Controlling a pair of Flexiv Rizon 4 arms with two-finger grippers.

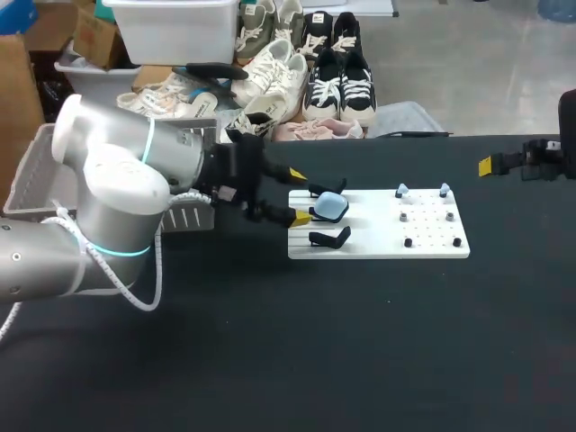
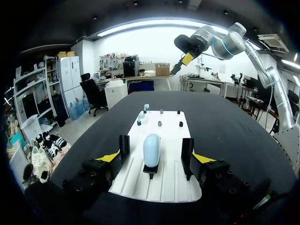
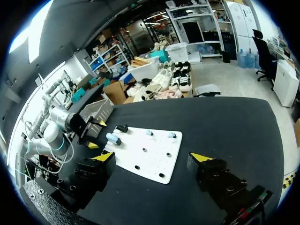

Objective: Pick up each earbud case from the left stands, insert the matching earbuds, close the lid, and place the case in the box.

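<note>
Our left gripper (image 1: 300,195) extends level toward the middle, fingers spread wide; our right gripper (image 3: 152,158) hangs far right, fingers likewise apart.

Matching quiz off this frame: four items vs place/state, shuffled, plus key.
1. earbud case
2. earbuds
3. left gripper
4. right gripper

A. open, well off the white board, holding nothing
B. sitting on a black stand
C. open, one finger either side of the case, not touching it
D. on the board, at the end far from the case

Pairs: 1-B, 2-D, 3-C, 4-A
</note>
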